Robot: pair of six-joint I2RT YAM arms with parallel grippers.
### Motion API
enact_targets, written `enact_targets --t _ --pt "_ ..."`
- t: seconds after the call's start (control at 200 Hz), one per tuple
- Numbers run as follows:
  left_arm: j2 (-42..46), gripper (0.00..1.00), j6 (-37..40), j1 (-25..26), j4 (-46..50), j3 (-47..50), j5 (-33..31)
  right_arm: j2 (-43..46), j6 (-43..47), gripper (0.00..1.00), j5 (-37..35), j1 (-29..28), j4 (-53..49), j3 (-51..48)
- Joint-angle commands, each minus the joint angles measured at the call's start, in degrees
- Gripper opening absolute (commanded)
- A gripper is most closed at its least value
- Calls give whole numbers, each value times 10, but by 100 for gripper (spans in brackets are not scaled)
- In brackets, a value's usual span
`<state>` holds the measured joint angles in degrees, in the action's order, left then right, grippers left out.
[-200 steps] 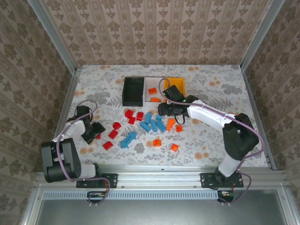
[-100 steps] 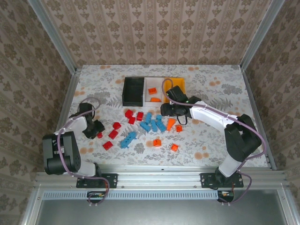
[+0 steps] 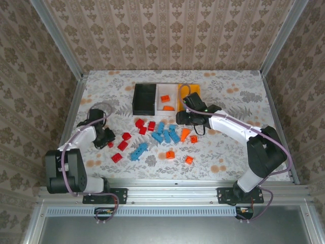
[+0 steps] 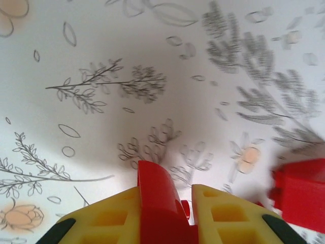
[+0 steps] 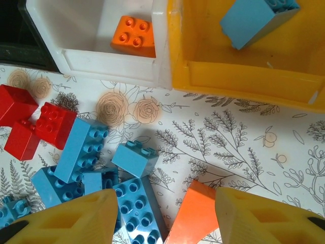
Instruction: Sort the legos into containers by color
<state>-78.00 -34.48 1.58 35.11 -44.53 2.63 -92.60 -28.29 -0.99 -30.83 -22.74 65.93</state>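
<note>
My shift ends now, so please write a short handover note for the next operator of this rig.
Left tool: shut on a red brick.
Right tool: open, above loose blue bricks beside the bins.
Done: orange bricks in the white bin, one blue brick in the yellow bin.
Left: red bricks, blue bricks and other orange ones on the table; the black bin probably takes red.

Floral table [image 3: 228, 150], three containers [image 3: 144, 111] at back, loose legos [image 3: 165, 133] in front

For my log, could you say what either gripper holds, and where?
Left gripper pinches a red lego across its sides; right gripper is open, empty.
</note>
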Motion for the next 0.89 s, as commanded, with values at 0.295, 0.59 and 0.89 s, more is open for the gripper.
enact_targets --t 0.295,0.59,0.89 --pt "-107 19 40 147 24 -305 -17 56 -35 56 38 67 25 -69" --pt "-375 17 122 214 96 -595 5 144 -25 57 25 113 -18 -108" --pt "-464 50 124 228 165 -710 -45 168 -1 60 14 122 -49 -108"
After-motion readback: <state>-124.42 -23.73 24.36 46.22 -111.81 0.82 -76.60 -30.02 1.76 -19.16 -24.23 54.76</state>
